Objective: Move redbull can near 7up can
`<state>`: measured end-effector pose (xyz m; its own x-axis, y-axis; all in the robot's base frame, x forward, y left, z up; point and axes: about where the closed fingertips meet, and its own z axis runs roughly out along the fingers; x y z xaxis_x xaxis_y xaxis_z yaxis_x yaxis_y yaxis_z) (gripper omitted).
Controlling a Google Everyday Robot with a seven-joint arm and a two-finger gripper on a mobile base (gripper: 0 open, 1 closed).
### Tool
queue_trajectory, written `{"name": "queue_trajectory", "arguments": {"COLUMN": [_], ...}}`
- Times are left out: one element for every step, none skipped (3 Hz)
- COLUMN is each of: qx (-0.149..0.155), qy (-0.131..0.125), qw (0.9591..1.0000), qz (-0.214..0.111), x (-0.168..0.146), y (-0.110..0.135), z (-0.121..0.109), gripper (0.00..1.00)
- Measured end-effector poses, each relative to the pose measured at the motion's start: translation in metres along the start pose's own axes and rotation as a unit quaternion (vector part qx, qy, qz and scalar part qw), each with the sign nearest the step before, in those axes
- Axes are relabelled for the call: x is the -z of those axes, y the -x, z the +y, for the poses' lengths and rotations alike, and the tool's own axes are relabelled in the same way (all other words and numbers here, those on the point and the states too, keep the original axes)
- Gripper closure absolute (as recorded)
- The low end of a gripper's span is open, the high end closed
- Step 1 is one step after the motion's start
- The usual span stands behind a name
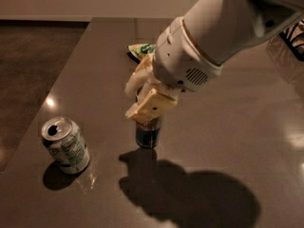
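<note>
1. The redbull can (147,135) is near the middle of the worktop (85,80), right of the 7up can (65,145) and well apart from it. Only its dark lower body shows.
2. The gripper (144,103) comes down from above, its jaws clamped on the redbull can's upper half.
3. It probably handles as light, thin-walled and smooth – easily dented and prone to slip. A moderate squeeze across the round body, below the rim, suits it.
4. Its long axis stands upright, top towards the gripper – slim, so likely tippy.
</note>
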<state>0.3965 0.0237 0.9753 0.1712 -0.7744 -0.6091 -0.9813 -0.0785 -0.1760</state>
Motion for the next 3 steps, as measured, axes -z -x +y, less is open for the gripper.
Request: {"name": "queue_trajectory", "arguments": {"qx": [0.032, 0.058, 0.073], "qy": [0.007, 0.006, 0.005], "qw": [0.9993, 0.9982, 0.9973], "qz": [-0.018, -0.015, -0.005], "x": [-0.009, -0.027, -0.046], "y": [0.032, 0.05, 0.055], "z": [0.015, 0.025, 0.027], "gripper": [1.0, 1.0, 1.0]}}
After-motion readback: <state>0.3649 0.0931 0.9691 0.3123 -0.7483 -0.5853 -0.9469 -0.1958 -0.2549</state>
